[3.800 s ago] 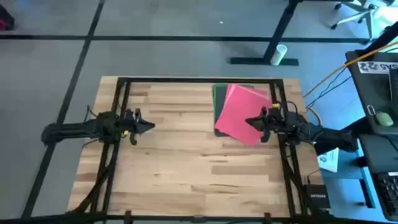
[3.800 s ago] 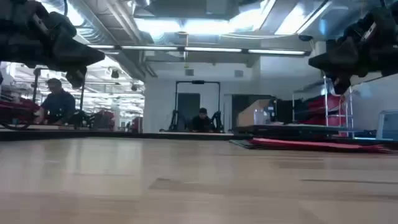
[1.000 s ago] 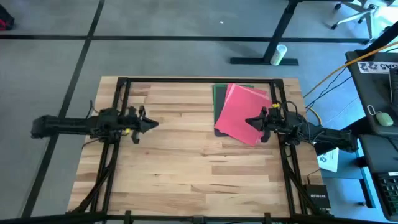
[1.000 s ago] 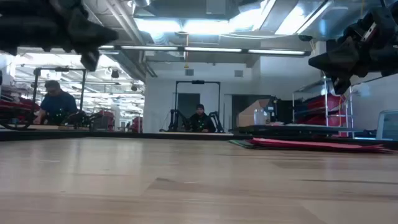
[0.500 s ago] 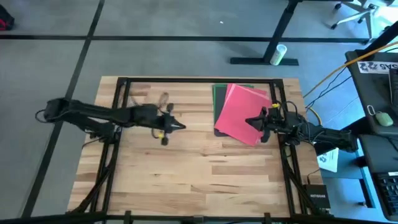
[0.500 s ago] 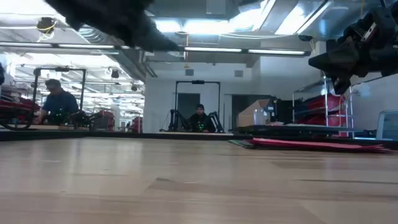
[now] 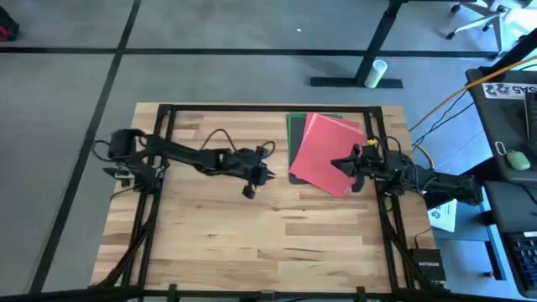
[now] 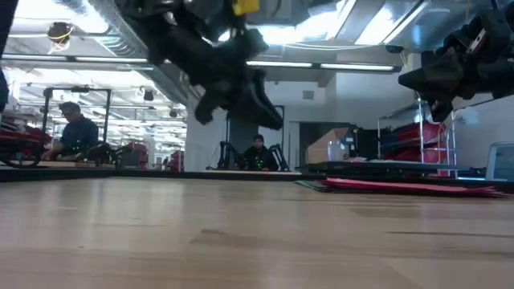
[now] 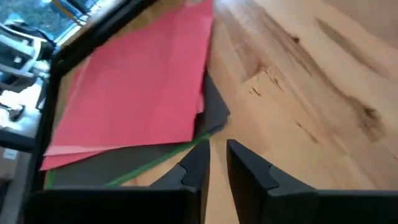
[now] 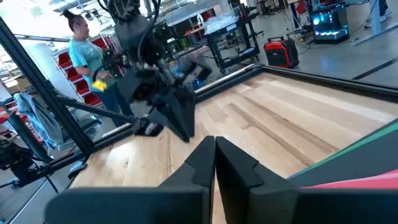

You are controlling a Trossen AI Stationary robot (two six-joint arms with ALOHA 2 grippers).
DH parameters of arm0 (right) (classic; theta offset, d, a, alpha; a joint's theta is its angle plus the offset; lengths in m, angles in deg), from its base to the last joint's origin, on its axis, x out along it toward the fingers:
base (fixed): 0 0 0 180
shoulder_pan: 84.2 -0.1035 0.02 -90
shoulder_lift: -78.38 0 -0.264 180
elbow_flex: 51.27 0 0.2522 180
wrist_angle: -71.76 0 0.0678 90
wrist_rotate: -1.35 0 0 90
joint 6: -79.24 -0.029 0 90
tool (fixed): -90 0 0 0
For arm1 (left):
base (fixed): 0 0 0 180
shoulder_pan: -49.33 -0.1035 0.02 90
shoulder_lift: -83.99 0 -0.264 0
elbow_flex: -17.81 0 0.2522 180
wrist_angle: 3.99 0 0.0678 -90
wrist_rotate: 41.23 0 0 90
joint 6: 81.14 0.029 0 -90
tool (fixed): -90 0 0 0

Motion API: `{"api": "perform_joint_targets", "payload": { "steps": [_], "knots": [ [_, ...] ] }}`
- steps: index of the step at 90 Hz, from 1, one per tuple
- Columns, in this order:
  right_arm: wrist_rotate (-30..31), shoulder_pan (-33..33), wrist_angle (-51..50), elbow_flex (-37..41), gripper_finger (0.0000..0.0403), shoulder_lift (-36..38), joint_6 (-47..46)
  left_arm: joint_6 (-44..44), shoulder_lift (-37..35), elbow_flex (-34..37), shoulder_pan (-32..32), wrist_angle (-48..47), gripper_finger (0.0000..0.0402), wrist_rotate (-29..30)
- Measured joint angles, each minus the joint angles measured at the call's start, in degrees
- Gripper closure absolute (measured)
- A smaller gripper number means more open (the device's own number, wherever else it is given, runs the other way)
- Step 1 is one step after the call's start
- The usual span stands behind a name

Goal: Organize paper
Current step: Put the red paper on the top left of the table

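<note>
The paper lies in a loose stack at the table's far right. A red sheet [image 7: 323, 151] is on top, askew, with a pink edge [image 9: 68, 150] under it, then a dark grey sheet [image 9: 212, 115] and a green one [image 7: 317, 116]. The stack rests flat on the wood [image 8: 401, 186]. My left gripper [image 7: 270, 174] hovers above the table just left of the stack, its fingers [image 9: 198, 163] a narrow gap apart and pointing at the stack's near left corner. My right gripper [image 7: 334, 163] hangs shut above the red sheet's near right part, well clear of it [image 8: 411, 80].
Black frame rails [image 7: 164, 134] run along the table's left, far and right edges. Bare wood [image 7: 252, 226] fills the left and near parts. A white printed sheet [image 7: 443, 215] lies beyond the right edge. People [image 8: 76, 132] are in the room behind.
My left arm has reached out from the table's left side toward the right edge, carrying its gripper across the middle to just beside the paper stack. The paper has stayed put.
</note>
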Motion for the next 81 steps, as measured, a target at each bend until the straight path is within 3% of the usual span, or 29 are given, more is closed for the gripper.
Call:
{"api": "perform_joint_targets", "payload": {
  "steps": [17,28,59,81],
  "knots": [
    [2.49,0.00,0.30,-0.01,0.0402,0.00,0.85,4.20,5.57,-0.20,-0.57,6.80,0.0327,5.64],
    [2.58,0.00,0.45,-0.01,0.0402,0.00,2.81,6.00,8.51,-0.67,-1.75,12.26,0.0314,5.97],
    [4.03,0.01,0.56,0.00,0.0402,-0.01,4.40,8.56,16.89,-5.33,-3.05,13.36,0.0286,5.91],
    [4.09,0.02,0.56,-0.01,0.0402,0.00,5.37,8.08,18.89,-8.49,-3.33,13.31,0.0285,5.97]
  ]
}}
